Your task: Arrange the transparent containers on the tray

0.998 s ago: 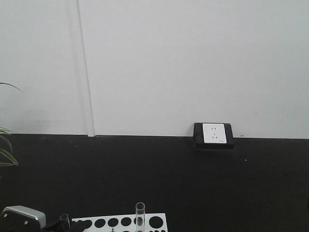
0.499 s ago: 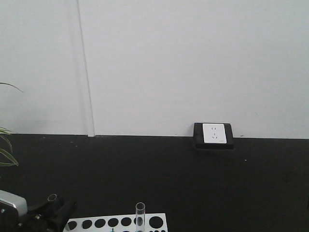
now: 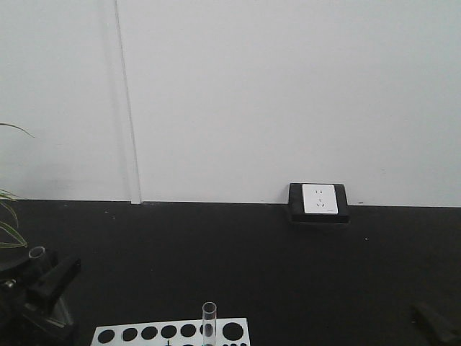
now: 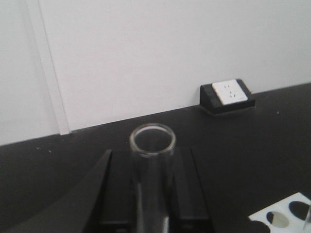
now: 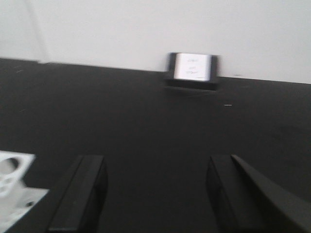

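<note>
left gripper [image 4: 152,162]: clamped on test tube [image 4: 152,187]; tube upright between both fingers; rim just past fingertips
right gripper [image 5: 155,189]: fingers wide apart; empty

1. No word, brand, number or sign can be read in any view.
2. The white wall socket plate [image 3: 319,198] in its black wedge-shaped housing shows only slot openings; faint grey marks on it in the right wrist view are too blurred to read.
3. The white perforated rack [image 3: 178,340] bears tiny black marks at the picture's bottom edge, cut off and illegible.
</note>
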Tool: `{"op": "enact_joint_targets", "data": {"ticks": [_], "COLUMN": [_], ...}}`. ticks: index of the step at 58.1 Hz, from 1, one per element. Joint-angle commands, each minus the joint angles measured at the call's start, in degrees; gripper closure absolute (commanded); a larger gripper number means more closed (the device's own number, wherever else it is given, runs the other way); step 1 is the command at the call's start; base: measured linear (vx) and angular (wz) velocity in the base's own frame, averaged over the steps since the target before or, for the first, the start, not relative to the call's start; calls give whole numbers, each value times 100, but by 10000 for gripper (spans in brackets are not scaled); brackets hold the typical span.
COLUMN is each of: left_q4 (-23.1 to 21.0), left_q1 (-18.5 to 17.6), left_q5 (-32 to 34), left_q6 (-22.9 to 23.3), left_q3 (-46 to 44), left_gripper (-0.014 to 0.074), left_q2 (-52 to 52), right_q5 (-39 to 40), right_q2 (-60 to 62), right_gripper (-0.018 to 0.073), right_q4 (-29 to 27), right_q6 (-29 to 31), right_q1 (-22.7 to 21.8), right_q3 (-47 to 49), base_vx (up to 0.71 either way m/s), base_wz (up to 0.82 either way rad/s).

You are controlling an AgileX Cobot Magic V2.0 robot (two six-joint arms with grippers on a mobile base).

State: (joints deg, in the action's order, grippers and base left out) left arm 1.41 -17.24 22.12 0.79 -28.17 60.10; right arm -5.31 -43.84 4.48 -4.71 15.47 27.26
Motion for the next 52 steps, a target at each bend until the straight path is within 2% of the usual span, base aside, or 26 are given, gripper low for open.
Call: {"op": "enact_joint_targets", "data": {"ticks": [1,6,11,24,33,43,52], "left_q4": [-47,-47,-47,-47,-47,-47,-47], "left_q1": [30,30,30,30,30,30,30], "left_q5": [-136,-212,-282,-336,-337,-329,-329], "left_q6": [-352,-392,-380,-380,-380,-380,-380], "left_q3": [-459,-547,-547,-547,-547,-547,-547], "left_gripper": [521,521,521,521,521,521,521], "left_q2": [-231,-239,-239,-239,-232,-221,-221], "right_q5": [958,1449,1879,3201,3345,3341,3335], "right_q2": [-422,-1015,-1576,-2768,-3448,-4169,-4614], "right_gripper": [53,53,51,6,-29,-34,-34], "right_q4": [75,75,75,70,75,110,419], "right_q6": [62,67,67,67,67,67,17], "right_q1": [608,1201,1597,2284,2524,2515,2515], "right_q3": [198,198,198,210,621,1329,1818], "base_vx": [0,0,0,0,0,0,0], "base_wz": [0,0,0,0,0,0,0]}}
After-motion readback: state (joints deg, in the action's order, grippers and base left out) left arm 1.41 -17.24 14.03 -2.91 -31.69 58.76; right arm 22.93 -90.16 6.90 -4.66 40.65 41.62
